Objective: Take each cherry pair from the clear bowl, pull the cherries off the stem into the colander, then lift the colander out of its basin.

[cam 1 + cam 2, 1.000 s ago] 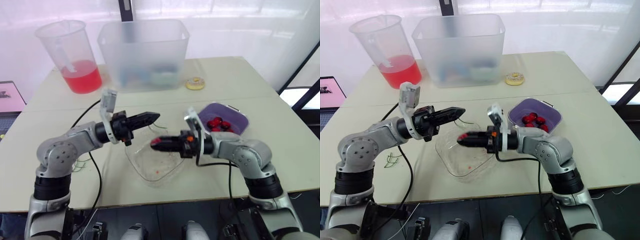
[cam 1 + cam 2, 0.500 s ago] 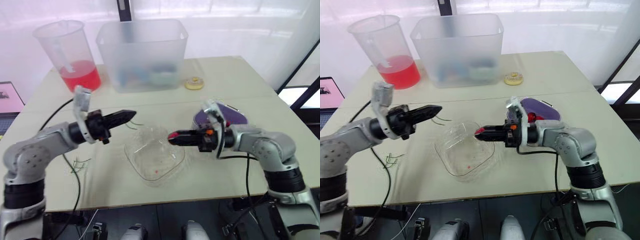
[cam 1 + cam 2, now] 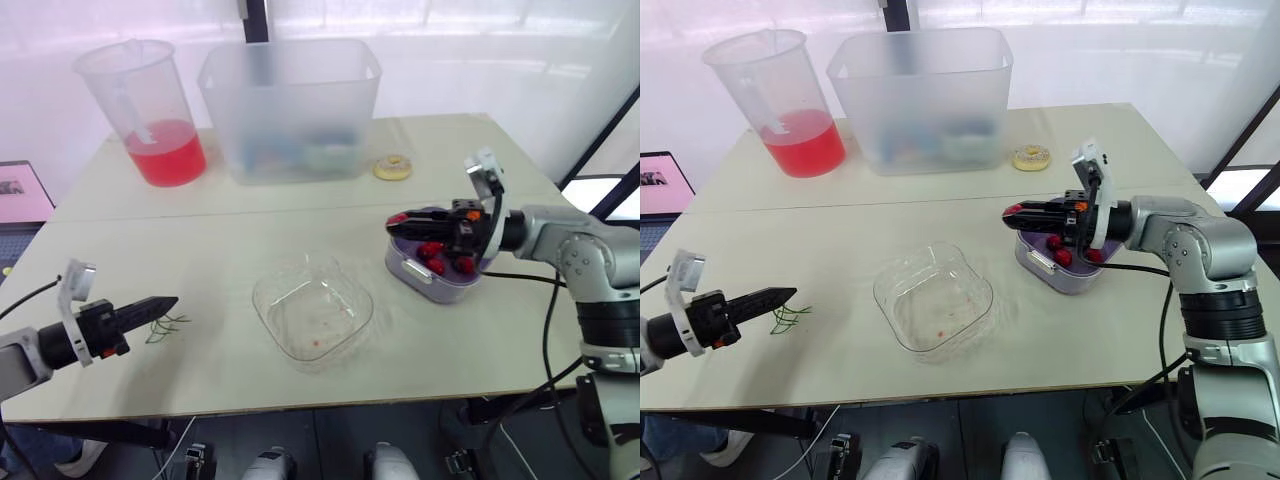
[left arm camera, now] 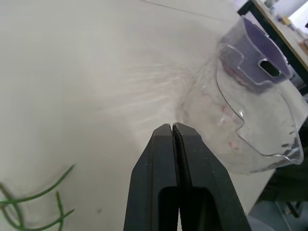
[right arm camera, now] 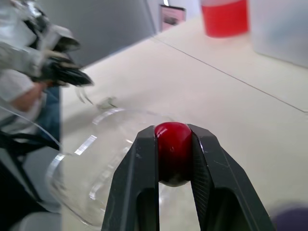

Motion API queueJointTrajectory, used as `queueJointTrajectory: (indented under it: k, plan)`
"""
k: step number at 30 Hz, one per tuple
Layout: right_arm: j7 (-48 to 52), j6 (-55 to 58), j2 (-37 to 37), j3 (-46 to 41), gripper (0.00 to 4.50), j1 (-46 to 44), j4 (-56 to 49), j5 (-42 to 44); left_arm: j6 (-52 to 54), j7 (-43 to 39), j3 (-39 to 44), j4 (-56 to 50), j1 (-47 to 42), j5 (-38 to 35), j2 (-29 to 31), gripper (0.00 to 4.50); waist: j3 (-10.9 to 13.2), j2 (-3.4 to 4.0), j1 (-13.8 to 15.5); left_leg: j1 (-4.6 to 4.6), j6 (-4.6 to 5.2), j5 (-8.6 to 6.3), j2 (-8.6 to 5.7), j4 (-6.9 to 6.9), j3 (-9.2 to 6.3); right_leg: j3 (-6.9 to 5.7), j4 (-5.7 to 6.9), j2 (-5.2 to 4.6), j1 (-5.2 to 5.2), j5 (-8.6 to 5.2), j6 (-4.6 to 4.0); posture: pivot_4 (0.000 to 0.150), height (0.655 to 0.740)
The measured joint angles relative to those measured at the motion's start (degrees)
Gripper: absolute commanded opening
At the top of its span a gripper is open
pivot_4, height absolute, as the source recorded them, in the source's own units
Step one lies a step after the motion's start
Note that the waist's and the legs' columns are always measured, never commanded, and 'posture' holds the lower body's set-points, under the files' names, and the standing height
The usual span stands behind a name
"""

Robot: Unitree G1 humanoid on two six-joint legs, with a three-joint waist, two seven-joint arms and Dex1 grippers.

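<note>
Right tool grasping a cherry at the purple colander.
The right tool pinches one red cherry between its fingers, by the colander's rim on the side toward the clear bowl; more cherries lie in the colander. The bowl stands mid-table, holding only red smears. The left tool is clenched on nothing, with its tip near loose green stems.

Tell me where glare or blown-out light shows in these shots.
Left eye view: the window behind the pitcher and frosted tub is blown out white. Left wrist view: the clear bowl casts bright streaks on the table. Right wrist view: soft highlight on the cherry.
</note>
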Motion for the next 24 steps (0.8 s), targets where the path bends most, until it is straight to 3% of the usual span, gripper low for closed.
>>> queueJointTrajectory:
  k: [4, 5, 12, 18, 24]
  plan:
    - [1.17, -8.53, -2.37, 4.75, 0.55, -0.26, 9.31, -10.17, 0.01, -0.15, 0.13, -1.03, 0.21, -0.32, -1.46, 0.00, 0.01, 0.01, -0.30, 0.00, 0.00, 0.00, 0.01, -0.05, 0.06, 0.02, 0.01, 0.00, -0.07, 0.00, 0.00, 0.150, 0.7400]
    - [1.72, -10.07, -2.77, 5.53, 1.40, -0.32, 11.19, -12.10, 0.10, -0.13, 0.14, -1.30, 0.23, -0.64, -1.95, 0.00, 0.01, 0.01, -0.37, 0.00, 0.00, 0.00, 0.02, -0.07, 0.08, 0.04, 0.02, 0.00, -0.09, 0.00, 0.00, 0.150, 0.7400]
    - [4.60, -13.94, -3.13, 6.23, 4.47, -1.96, 15.63, -17.17, 0.34, 0.58, 1.83, -2.90, 0.11, -3.42, -2.73, 0.00, 0.01, 0.02, -0.55, 0.00, 0.00, 0.00, 0.07, -0.09, 0.11, 0.04, 0.01, 0.03, -0.13, 0.00, 0.00, 0.150, 0.7400]
    - [8.71, -13.62, -4.89, 4.68, 4.47, -5.53, 15.30, -17.07, 1.12, 1.73, 2.38, -2.92, -0.07, -5.58, -2.89, 0.00, 0.02, 0.04, -0.28, -0.01, 0.00, 0.00, 0.04, -0.08, 0.11, 0.05, -0.01, 0.00, -0.11, 0.00, 0.00, 0.150, 0.7400]
    - [17.89, -3.97, -6.23, 0.61, 4.47, -12.21, 1.65, -5.54, 1.24, 1.85, 2.64, -2.92, 0.34, -6.25, -2.89, 0.00, 0.03, 0.06, -0.47, -0.01, 0.00, 0.00, 0.10, -0.12, 0.11, 0.05, -0.03, 0.05, -0.13, 0.00, 0.00, 0.150, 0.7400]
